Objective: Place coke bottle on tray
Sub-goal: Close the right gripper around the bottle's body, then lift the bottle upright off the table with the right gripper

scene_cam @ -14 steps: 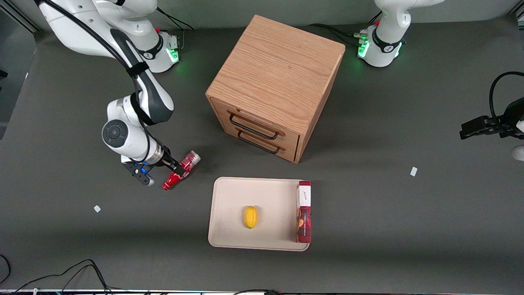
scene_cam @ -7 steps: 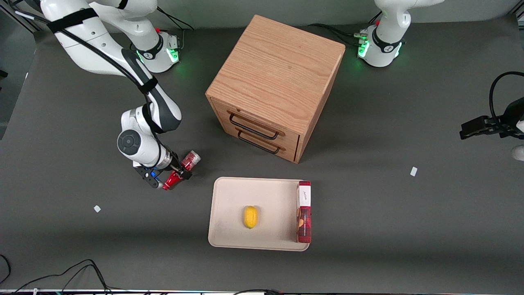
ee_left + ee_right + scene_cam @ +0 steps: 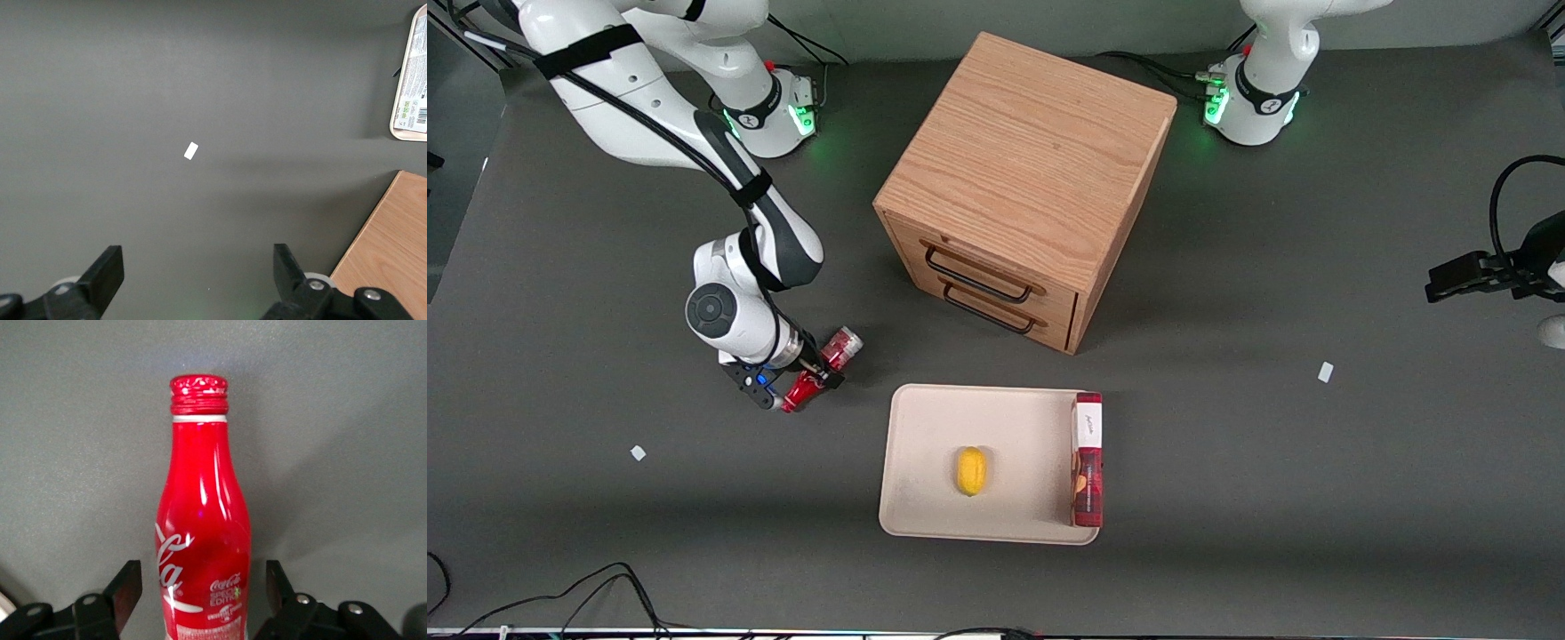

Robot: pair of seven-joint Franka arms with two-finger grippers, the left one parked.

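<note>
In the left-centre of the front view, the gripper (image 3: pixel 799 388) is down at table level over the coke bottle (image 3: pixel 820 371), which lies on its side on the dark table (image 3: pixel 1227 444), well apart from the tray's nearest corner. The wrist view shows the coke bottle (image 3: pixel 202 527) running up between the two fingers (image 3: pixel 127 590), which stand spread on either side of its body with a visible gap on each flank, so nothing is pinched yet. The tray (image 3: pixel 925 462) sits in the lower centre of the front view, already carrying a lemon (image 3: pixel 971 470) near its middle and a red box (image 3: pixel 1088 458) along one edge. As I judge it, the task is at an early stage: the approach looks finished, while closing on the bottle, lifting it, carrying it across and setting it on the bare part of the tray all remain.
</note>
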